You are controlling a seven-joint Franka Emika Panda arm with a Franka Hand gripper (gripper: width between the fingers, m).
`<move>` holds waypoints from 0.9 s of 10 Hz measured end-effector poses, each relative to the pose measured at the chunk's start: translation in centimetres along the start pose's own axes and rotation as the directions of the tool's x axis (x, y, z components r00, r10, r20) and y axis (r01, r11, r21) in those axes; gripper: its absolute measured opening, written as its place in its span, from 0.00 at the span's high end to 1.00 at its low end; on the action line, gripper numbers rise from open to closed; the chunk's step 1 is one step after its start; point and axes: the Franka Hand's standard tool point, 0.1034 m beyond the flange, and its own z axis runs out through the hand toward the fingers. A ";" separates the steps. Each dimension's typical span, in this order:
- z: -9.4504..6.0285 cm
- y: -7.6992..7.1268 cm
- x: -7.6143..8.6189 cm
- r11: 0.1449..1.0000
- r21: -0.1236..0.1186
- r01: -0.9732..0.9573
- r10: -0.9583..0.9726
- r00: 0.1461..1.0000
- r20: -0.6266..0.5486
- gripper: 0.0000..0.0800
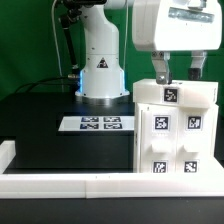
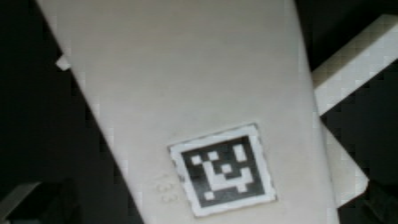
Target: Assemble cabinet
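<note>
The white cabinet (image 1: 176, 135) stands at the exterior view's right, near the front rail, with four markers on its front and one on its top panel (image 1: 172, 94). My gripper (image 1: 177, 72) hangs straight above that top panel, its two fingers spread wide and their tips just at or above the panel's back edge. Nothing shows between them. In the wrist view a white panel (image 2: 178, 90) with one marker (image 2: 226, 170) fills the picture, and my fingertips show at the bottom corners there.
The marker board (image 1: 100, 124) lies flat on the black table, to the exterior view's left of the cabinet. A long low white border rail (image 1: 90, 185) runs along the front and left edges. The arm's white base (image 1: 100, 65) stands behind.
</note>
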 end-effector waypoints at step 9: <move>1.3 0.4 -0.8 1.000 0.003 -0.028 0.028 0.999 0.016 0.26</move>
